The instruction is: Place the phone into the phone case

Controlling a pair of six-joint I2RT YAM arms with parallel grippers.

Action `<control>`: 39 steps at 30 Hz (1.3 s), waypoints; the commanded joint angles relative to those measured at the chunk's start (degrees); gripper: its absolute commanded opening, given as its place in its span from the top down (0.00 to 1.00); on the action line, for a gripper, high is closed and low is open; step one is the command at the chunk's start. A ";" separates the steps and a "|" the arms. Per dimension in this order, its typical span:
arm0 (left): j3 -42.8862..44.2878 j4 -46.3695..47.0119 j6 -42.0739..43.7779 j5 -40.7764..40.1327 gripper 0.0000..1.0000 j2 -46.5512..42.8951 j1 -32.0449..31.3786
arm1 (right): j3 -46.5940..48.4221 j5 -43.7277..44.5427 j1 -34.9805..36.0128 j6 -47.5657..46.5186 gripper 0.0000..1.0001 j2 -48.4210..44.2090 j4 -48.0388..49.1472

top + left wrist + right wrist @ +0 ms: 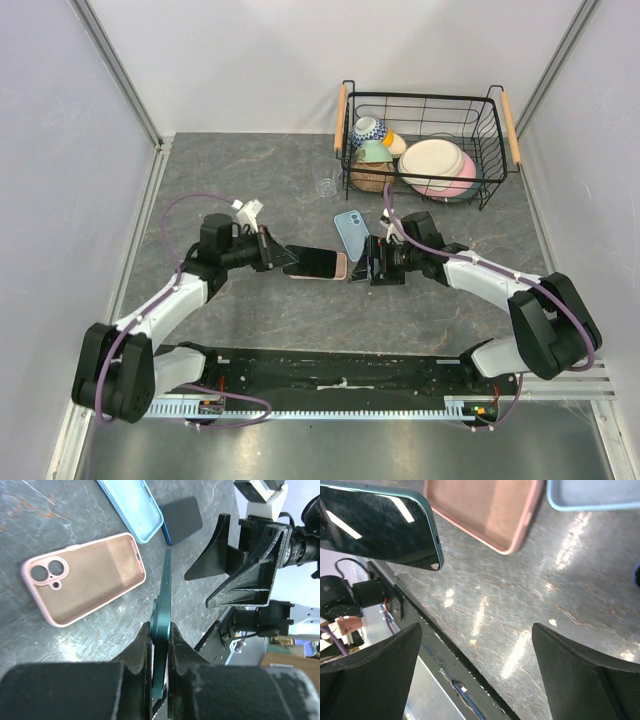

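**Phone held in the air beside its open case, before insertion**

The left gripper (161,630) is clamped narrowly on the long faces of the dark green, glass-fronted slab phone (163,595). It grips one end, so the free end projects forward toward the target. The phone is off the grey marbled surface (30,510) and not yet in any case.

The pale pink, soft-looking phone case (85,582) lies flat with its cavity up and its camera cut-out away from the phone. This is the orientation needed to take the phone from above. In the top view the phone hangs over most of this case, with only the case's right end showing.

A light blue phone case (132,505) lies just beyond the pink one, also cavity up.

The right gripper (477,680) hovers with its fingers spread wide and holds nothing. It is close to the pink case's right end, probably to take hold of the phone's free end. The likely risk is the light case sliding as the phone is pressed in.
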 commanded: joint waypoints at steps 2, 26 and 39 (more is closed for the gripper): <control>-3.97 10.65 -5.89 9.85 0.98 -7.97 4.66 | 2.15 -7.75 -0.09 2.31 0.02 -2.37 9.72; -12.32 58.07 -36.31 25.42 0.98 -4.29 6.51 | -4.44 -19.81 1.75 20.24 0.56 -6.86 42.78; -12.67 55.79 -35.00 25.16 0.98 -5.52 6.51 | -3.74 -17.96 6.68 20.25 1.00 -6.15 44.29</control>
